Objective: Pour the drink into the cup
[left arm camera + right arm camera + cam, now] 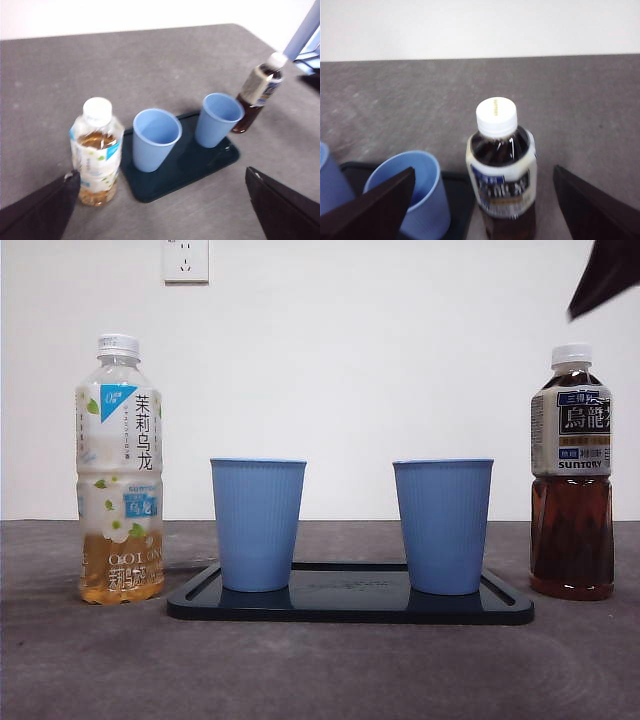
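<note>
Two capped drink bottles stand upright on the grey table. The pale oolong tea bottle point(120, 470) point(97, 150) is at the left and the dark oolong tea bottle point(571, 475) point(502, 175) at the right. Between them, two empty blue cups point(258, 525) point(442, 527) stand on a black tray point(350, 607). My right gripper point(484, 170) is open and hangs above the dark bottle, whose cap lies beyond the jaws. It shows as a black tip point(605, 275) in the front view. My left gripper point(161, 174) is open, high above the pale bottle and the cups.
A white wall with a socket point(186, 260) closes the far side of the table. In the left wrist view a blue-grey frame point(305, 32) stands beyond the table's far corner. Bare table surface lies in front of the tray point(330, 670).
</note>
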